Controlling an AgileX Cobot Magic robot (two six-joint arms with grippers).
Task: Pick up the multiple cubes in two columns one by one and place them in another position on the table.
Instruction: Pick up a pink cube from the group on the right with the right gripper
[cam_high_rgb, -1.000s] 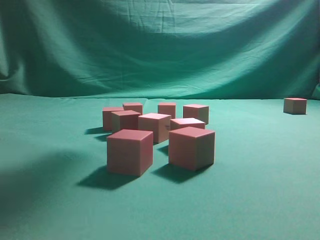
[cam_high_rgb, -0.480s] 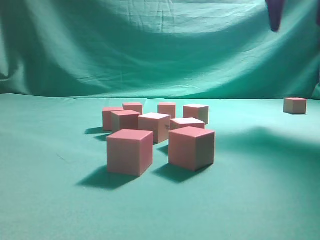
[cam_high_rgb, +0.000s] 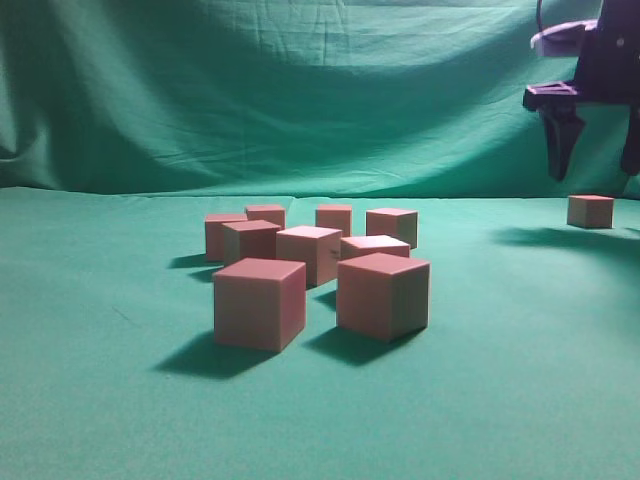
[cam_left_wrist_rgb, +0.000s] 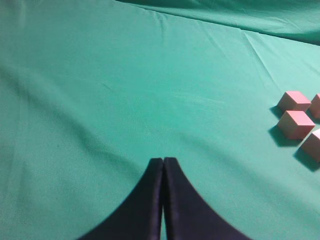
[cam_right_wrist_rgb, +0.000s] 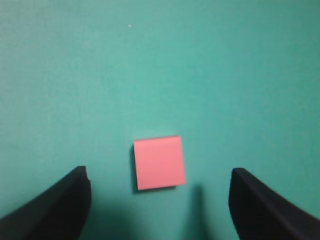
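Several salmon-pink cubes (cam_high_rgb: 260, 303) stand in two rough columns in the middle of the green table (cam_high_rgb: 520, 390). One more cube (cam_high_rgb: 590, 211) sits alone at the far right. My right gripper (cam_high_rgb: 596, 160) hangs open just above that lone cube, a dark finger on either side. In the right wrist view the lone cube (cam_right_wrist_rgb: 159, 162) lies on the cloth, apart from the spread fingertips of the right gripper (cam_right_wrist_rgb: 159, 174). My left gripper (cam_left_wrist_rgb: 163, 161) is shut and empty over bare cloth, with a few cubes (cam_left_wrist_rgb: 296, 124) at the right edge.
A draped green cloth backdrop (cam_high_rgb: 300, 90) closes off the rear of the table. Wrinkled bare cloth (cam_left_wrist_rgb: 125, 90) stretches left of the cube group, and a wide strip of cloth separates the group from the lone cube.
My right gripper has come down into the exterior view from the top right and now hangs over the lone cube. Its shadow has slid right. No cube has moved.
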